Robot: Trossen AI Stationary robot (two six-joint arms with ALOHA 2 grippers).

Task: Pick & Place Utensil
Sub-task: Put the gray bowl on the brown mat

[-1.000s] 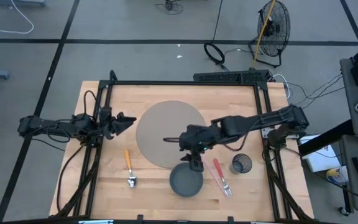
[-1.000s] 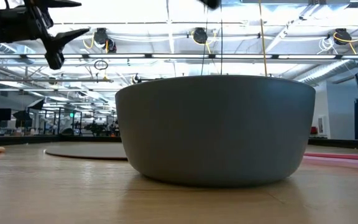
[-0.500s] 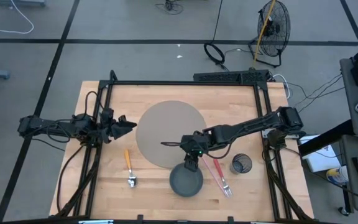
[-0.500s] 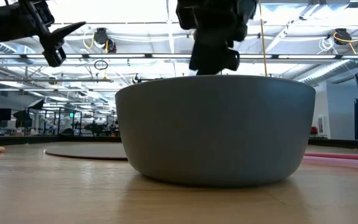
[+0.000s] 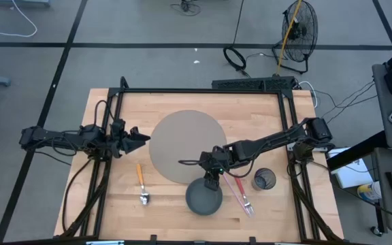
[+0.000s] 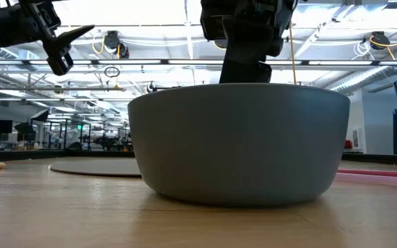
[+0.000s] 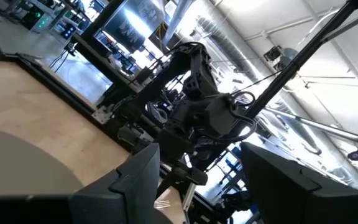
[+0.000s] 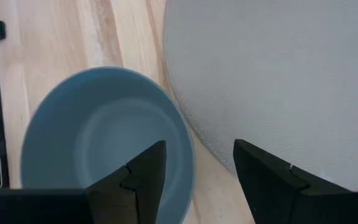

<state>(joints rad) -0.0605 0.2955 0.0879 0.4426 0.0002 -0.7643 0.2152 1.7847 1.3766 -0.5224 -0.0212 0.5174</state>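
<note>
A grey-blue bowl (image 5: 203, 199) stands on its base near the table's near edge and fills the low view (image 6: 240, 145). An orange-handled spoon (image 5: 141, 182) lies flat to its left, a pink-handled fork (image 5: 241, 194) flat to its right. My right gripper (image 5: 211, 180) hangs open over the bowl's far rim (image 8: 188, 163). In the right wrist view (image 8: 197, 177), one finger stands over the bowl's inside (image 8: 98, 149) and the other outside it. My left gripper (image 5: 140, 138) waits open above the table's left side (image 7: 197, 180).
A round grey mat (image 5: 186, 146) lies flat in the table's middle, just beyond the bowl (image 8: 278, 74). A smoky see-through cup (image 5: 264, 180) stands right of the fork. Bare wood lies between the spoon and the bowl. A black frame (image 5: 203, 90) edges the table's far side.
My right gripper has moved toward the table's near edge and come down from above the mat's near edge to just over the bowl's far rim. It came into the low view from above and sank to rim height. The bowl, the spoon and the fork have stayed put.
</note>
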